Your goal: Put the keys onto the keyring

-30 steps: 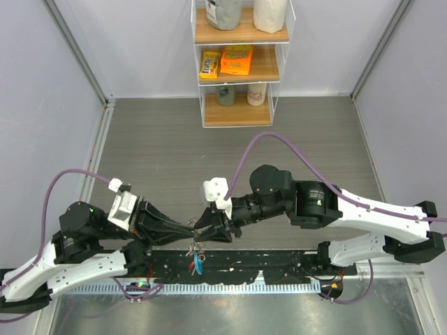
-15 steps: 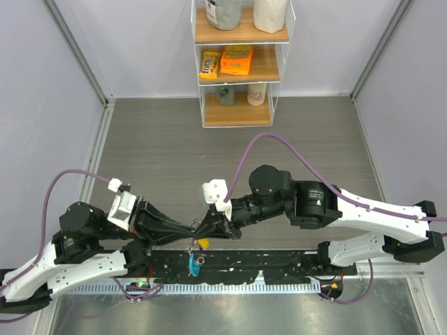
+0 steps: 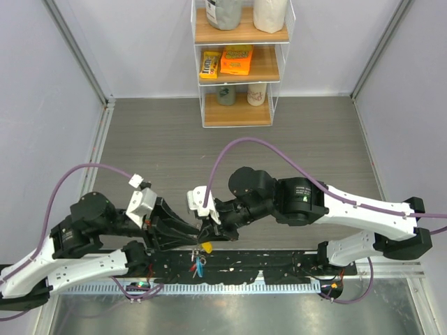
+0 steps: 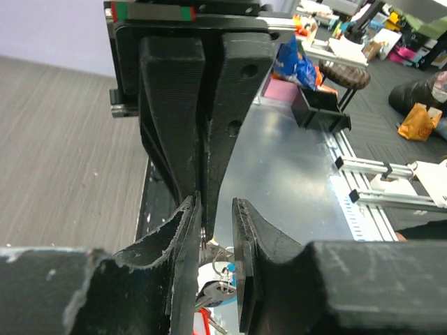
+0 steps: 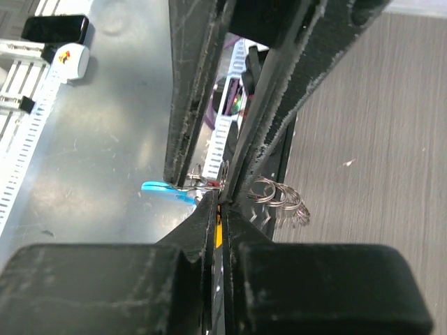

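On my overhead feed the grey wood-grain table fills the view, with a white shelf rack at its far edge and a black rail along the near edge. The right arm reaches in from the right and the left arm from the left, and their tips meet just above that rail. The left gripper has its fingers a narrow gap apart. Through its wrist camera I see rings and keys beyond the gap, but I cannot tell whether the pads are pinching any of it. The right gripper is closed to a thin slit, and a sliver of the yellow key shows in that slit. In the overhead view the same key pokes out at its tip. The two sets of fingertips are touching or nearly so, the right one's lying against the inner face of a left finger. The keyring shows as a cluster of silvery loops just beside the left fingers, over the near edge. Its blue crescent tag sticks out on the other side of them. The red key sits low in the bunch, close to the tag.
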Available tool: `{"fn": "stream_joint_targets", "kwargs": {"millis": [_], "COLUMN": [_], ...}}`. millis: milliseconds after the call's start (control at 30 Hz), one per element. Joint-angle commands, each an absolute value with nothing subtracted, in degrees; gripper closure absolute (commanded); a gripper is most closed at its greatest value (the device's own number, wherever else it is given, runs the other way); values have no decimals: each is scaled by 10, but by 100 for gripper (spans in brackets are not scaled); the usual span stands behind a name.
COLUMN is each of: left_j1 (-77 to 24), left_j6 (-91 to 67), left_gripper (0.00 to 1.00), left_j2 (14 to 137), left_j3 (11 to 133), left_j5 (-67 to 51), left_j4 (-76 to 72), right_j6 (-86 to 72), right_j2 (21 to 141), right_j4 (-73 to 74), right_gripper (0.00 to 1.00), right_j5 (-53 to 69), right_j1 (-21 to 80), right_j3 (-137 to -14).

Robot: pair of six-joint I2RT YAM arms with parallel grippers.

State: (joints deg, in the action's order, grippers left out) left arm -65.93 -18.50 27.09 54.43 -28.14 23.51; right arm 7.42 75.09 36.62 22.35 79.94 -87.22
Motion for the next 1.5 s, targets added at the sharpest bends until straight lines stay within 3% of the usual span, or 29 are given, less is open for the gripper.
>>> {"fn": "stream_joint_targets", "kwargs": {"millis": [0, 967, 1033, 1100, 1133, 1333, 1467], "left_j1": [-659, -660, -660, -660, -660, -660, -659], "left_j6": [-178, -171, -171, -167, -165, -157, -160], "left_gripper": [70, 74, 79, 98, 100, 100, 100], "left_j2": [291, 317, 318, 321, 323, 319, 299], "left_j3": [558, 576, 575, 577, 578, 577, 569], "left_j5": [-296, -254, -251, -245, -244, -240, -230], "left_j4": [297, 347, 350, 354, 357, 353, 320], "right_j6": [78, 82, 83, 82, 83, 83, 74], "right_j2": [746, 774, 775, 777, 778, 766, 740], "right_j4": [380, 416, 415, 416, 417, 402, 373], "right_gripper": [94, 94, 94, 94, 94, 94, 76], "right_j5": [227, 214, 214, 214, 214, 216, 217], "right_j1": [803, 808, 808, 809, 809, 809, 809], "right_j3": [-910, -947, -949, -952, -954, -940, -910]}}
